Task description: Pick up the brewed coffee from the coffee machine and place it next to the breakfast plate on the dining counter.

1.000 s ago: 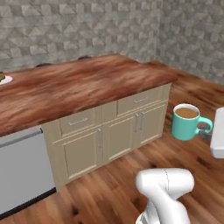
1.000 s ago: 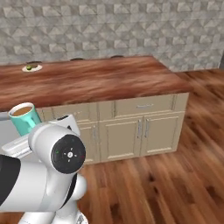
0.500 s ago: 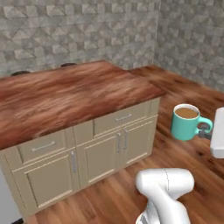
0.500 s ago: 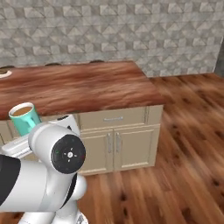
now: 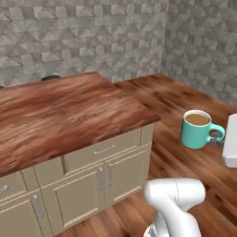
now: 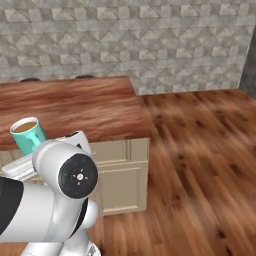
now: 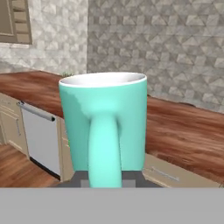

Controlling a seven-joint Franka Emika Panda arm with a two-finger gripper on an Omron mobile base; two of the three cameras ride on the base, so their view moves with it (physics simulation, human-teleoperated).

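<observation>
Holding the mug [image 5: 197, 129] upright by its handle, my gripper [image 7: 105, 183] clamped tight on it, brown coffee up near the rim, out off the dining counter [image 5: 65, 120] end above the floor.

One mug [image 5: 197, 129], one counter [image 5: 65, 115], two stools [image 6: 84, 76].

Reddish-brown wood dining counter [image 5: 69, 115] atop beige cabinets [image 5: 88, 180]; wood floor [image 6: 200, 165].

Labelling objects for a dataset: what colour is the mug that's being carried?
Teal-green ceramic mug, white inside the rim; clearest in the hand view.
</observation>
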